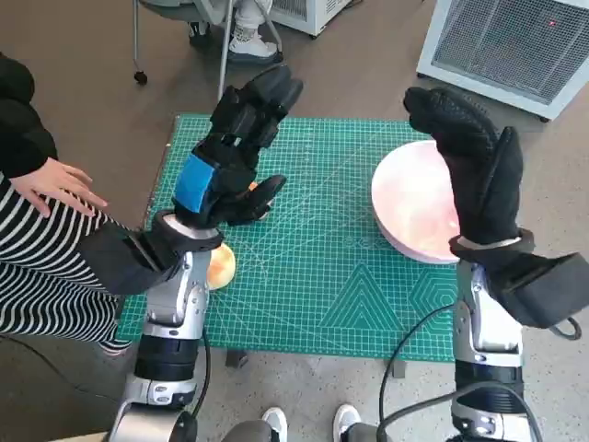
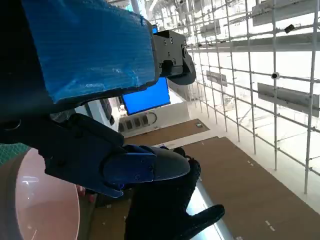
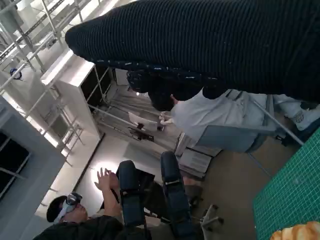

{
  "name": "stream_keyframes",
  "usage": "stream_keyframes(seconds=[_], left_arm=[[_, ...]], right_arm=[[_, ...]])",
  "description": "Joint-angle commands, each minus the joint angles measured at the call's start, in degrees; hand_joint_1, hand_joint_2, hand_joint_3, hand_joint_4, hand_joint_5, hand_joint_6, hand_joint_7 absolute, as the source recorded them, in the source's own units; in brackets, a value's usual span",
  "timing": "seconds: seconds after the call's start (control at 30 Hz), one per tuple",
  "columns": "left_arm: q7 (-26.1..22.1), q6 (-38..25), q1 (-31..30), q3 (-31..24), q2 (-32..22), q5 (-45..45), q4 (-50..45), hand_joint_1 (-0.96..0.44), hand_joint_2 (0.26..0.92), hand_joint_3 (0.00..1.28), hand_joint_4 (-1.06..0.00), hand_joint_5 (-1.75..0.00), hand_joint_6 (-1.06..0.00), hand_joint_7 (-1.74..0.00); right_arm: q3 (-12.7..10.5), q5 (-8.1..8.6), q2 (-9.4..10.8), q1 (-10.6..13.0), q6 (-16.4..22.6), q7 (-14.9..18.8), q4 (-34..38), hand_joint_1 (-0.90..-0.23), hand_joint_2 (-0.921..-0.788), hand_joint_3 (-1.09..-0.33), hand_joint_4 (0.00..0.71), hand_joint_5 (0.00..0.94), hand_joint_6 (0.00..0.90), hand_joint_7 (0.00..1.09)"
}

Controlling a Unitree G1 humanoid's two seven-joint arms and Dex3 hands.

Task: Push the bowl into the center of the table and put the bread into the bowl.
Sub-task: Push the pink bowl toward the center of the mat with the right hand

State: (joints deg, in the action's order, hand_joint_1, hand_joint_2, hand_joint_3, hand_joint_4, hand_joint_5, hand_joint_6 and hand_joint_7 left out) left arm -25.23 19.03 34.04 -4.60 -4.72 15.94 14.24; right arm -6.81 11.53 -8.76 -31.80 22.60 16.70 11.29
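So, bowl sits at mat's right edge, not centered yet. Bread near left edge, half hidden under left forearm. Left hand raised over mat, fingers apart, holding nothing. Right hand flat and empty, hovering above bowl's far-right rim. Risk, probably: push lands too high on rim, bowl tips or skids off edge. Person's hand close by, too.

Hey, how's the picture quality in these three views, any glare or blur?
Head view: even light, sharp, soft sheen on the pink bowl. Left wrist view: bright windows wash out the background, and the left hand is close and soft. Right wrist view: the right hand is a dark band and the room is tilted.
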Motion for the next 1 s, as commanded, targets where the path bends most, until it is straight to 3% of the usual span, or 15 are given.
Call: stream_keyframes(seconds=[0.03, 0.37, 0.57, 0.67, 0.8, 1.0], left_arm=[[0.1, 0.29, -0.43, 0.03, -0.37, -0.16, -0.8, -0.64, 0.921, 0.37, 0.0, -0.32, 0.0, -0.57], [0.31, 0.0, -0.67, -0.04, -0.29, -0.13, -0.98, -0.64, 0.915, 0.35, 0.0, -0.32, 0.0, -0.57], [0.95, -0.22, -1.08, 0.12, -0.06, -0.41, -1.66, -0.61, 0.901, 0.34, 0.0, -0.32, 0.0, -0.57], [1.28, -0.18, -1.27, 0.22, -0.09, -0.6, -1.88, -0.6, 0.896, 0.33, 0.0, -0.32, 0.0, -0.57], [1.5, -0.05, -1.57, 0.13, -0.35, -0.69, -1.96, -0.6, 0.894, 0.32, 0.0, -0.32, 0.0, -0.57], [1.86, 0.12, -1.69, 0.05, -0.3, -0.79, -1.68, -0.58, 0.893, 0.31, 0.0, -0.32, 0.0, -0.57]], right_arm=[[-0.11, 0.42, -0.08, 1.5, -0.48, 0.29, 0.57, -0.796, -0.921, -0.75, 0.181, 0.0, 0.038, 0.53], [-1.46, 1.3, -1.29, 1.89, -0.06, 1.11, 1.18, -0.795, -0.921, -0.749, 0.182, 0.001, 0.038, 0.53], [-5.59, 2.74, -4.9, 2.23, 1.65, 2.36, 4.11, -0.796, -0.921, -0.756, 0.178, 0.001, 0.035, 0.52], [-7.52, 2.54, -6.36, 2.28, 3.08, 1.61, 6.41, -0.793, -0.921, -0.772, 0.171, 0.0, 0.032, 0.52], [-10.93, -0.25, -8.14, 2.36, 5.2, -3.7, 10.83, -0.779, -0.921, -0.822, 0.166, 0.0, 0.015, 0.51], [-14.53, -1.08, -10.44, 0.94, 7.2, -8.78, 19.48, -0.76, -0.921, -0.871, 0.141, 0.001, 0.001, 0.48]])
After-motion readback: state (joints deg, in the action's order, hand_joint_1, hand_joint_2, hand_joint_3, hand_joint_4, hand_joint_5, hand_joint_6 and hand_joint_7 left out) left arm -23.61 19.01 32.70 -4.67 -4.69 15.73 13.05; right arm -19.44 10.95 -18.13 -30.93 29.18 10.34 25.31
